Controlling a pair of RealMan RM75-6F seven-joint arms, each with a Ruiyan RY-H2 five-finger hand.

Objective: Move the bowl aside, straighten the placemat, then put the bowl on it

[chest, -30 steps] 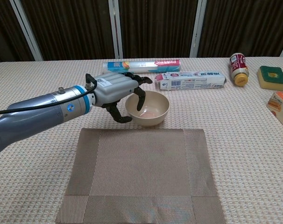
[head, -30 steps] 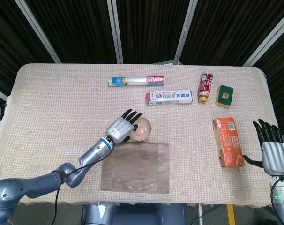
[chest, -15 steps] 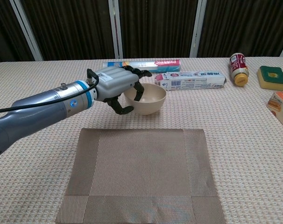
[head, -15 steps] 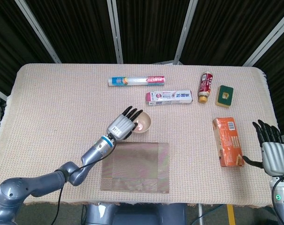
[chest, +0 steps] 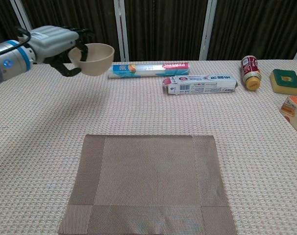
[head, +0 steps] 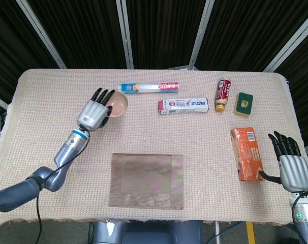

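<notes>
The bowl [chest: 93, 58] looked light, rigid and smooth, best taken by its rim. The left hand [chest: 54, 42] held it aloft at the surface's far left, fingers curled over the rim. A second earlier it sat just beyond the placemat [chest: 147, 182]. The right hand [head: 291, 165] lay spread, empty.

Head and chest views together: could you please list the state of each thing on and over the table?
bowl: held off the table, upright.
left hand: grips the bowl's rim.
right hand: holds nothing, fingers apart, beside the orange box.
placemat: flat, bare.
plastic wrap box: lying down.
toothpaste box: lying down.
bottle: on its side, capped.
sponge: lying flat.
orange box: lying flat.
</notes>
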